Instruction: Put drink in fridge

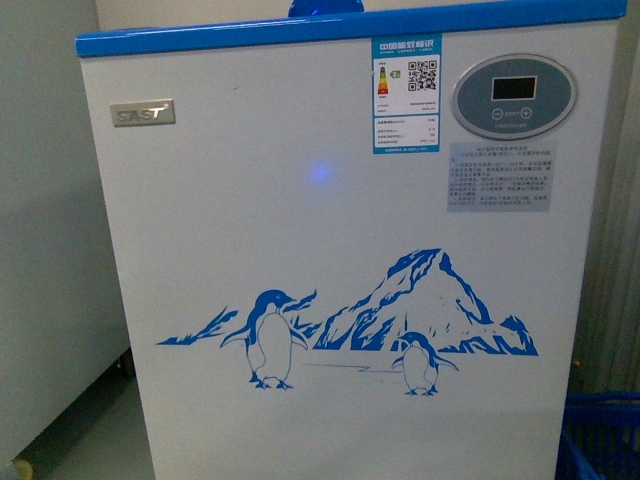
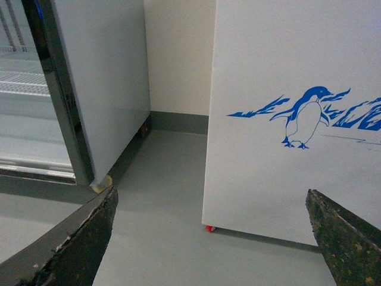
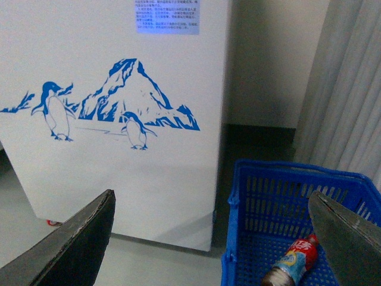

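Observation:
The fridge (image 1: 330, 250) is a white chest with a blue top rim, a SAST badge and a blue penguin-and-mountain decal, and it fills the front view. Its front also shows in the left wrist view (image 2: 286, 71) and the right wrist view (image 3: 113, 65). The drink (image 3: 294, 260), a small bottle with a red cap and red label, lies on its side in a blue basket (image 3: 250, 196) beside the fridge. My right gripper (image 3: 211, 195) is open above the floor, with the bottle near one finger. My left gripper (image 2: 211, 193) is open and empty near the fridge's lower corner. Neither gripper shows in the front view.
A tall grey cabinet (image 2: 101, 77) with shelves behind a glass door stands left of the fridge, with a strip of grey floor (image 2: 161, 196) between them. A corner of the blue basket (image 1: 600, 440) shows at the lower right. Pale curtains (image 3: 351, 89) hang behind the basket.

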Tool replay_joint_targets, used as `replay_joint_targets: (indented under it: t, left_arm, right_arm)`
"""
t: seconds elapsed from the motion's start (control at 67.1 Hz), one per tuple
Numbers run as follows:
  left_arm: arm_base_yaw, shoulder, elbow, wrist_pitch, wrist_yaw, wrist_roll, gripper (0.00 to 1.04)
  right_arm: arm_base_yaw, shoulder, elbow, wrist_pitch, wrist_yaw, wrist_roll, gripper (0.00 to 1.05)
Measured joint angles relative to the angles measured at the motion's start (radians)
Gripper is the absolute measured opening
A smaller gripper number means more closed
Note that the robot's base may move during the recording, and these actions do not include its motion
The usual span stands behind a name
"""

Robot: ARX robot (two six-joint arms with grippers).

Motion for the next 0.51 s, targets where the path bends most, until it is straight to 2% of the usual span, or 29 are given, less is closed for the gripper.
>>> replay_joint_targets:
  t: [0.358, 0.388, 0.403, 0.447, 0.477, 0.507]
  left_arm:
    - [0.0, 0.0, 0.0, 0.0, 0.0, 0.0, 0.97]
    - [0.0, 0.0, 0.0, 0.0, 0.0, 0.0, 0.97]
    - [0.0, 0.0, 0.0, 0.0, -0.001, 0.0, 0.97]
    - [0.0, 0.0, 0.0, 0.0, -0.001, 0.0, 0.97]
    - [0.0, 0.0, 0.0, 0.0, 0.0, 0.0, 0.97]
    - [0.0, 0.0, 0.0, 0.0, 0.0, 0.0, 0.97]
  right_arm:
    - [0.001, 0.0, 0.0, 0.0, 0.002, 0.0, 0.97]
    - [0.01, 0.019, 0.007, -0.027, 0.038, 0.02, 0.97]
    - [0.016, 0.048, 0.029, -0.09, 0.1, 0.036, 0.97]
    - [0.016, 0.116, 0.073, -0.194, 0.169, 0.085, 0.97]
    - [-0.009, 0.206, 0.116, -0.281, 0.235, 0.115, 0.97]
    - [-0.037, 0.266, 0.134, -0.314, 0.257, 0.125, 0.97]
